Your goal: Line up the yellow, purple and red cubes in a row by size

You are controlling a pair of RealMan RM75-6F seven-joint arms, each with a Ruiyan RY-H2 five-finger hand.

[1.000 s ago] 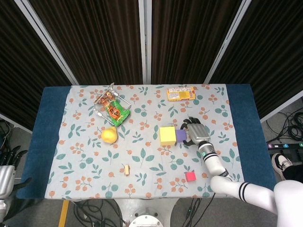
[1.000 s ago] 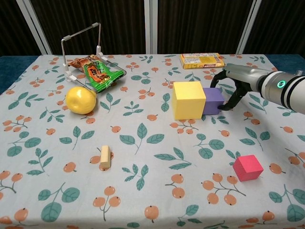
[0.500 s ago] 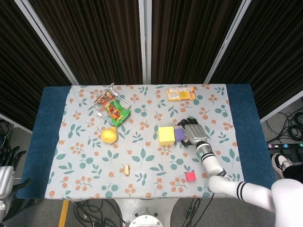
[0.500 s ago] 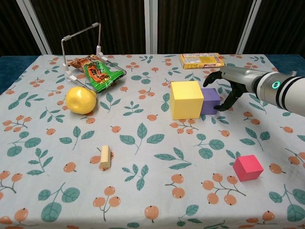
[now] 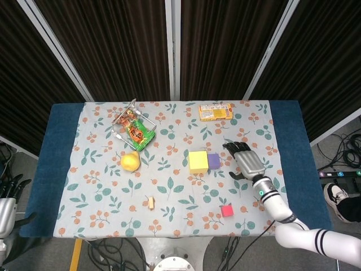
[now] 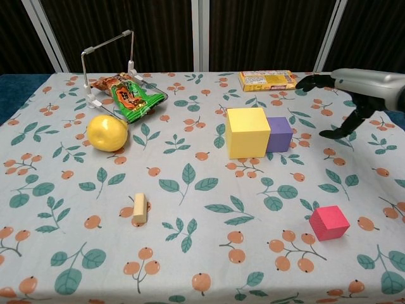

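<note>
Since a second ago my right hand (image 6: 354,95) has let go of the purple cube (image 6: 279,133) and pulled back toward the desk's right edge, fingers spread and empty, hovering well clear of it. The purple cube now sits touching the right face of the yellow cube (image 6: 248,132), mid-desk a bit right of centre.

The red cube (image 6: 329,222) is on its own near the front edge, right side, well apart from the other two, so that's the one still out of line by my reckoning. It looks like a small rigid block, probably light, with flat matte faces, so I'd guess it won't squash or slip much. I'd pinch it on two opposite side faces from above; being so small it could tip or skid if I nudge one side first.

My left hand (image 5: 5,210) is parked off the desk's front-left corner; its fingers are open.
</note>
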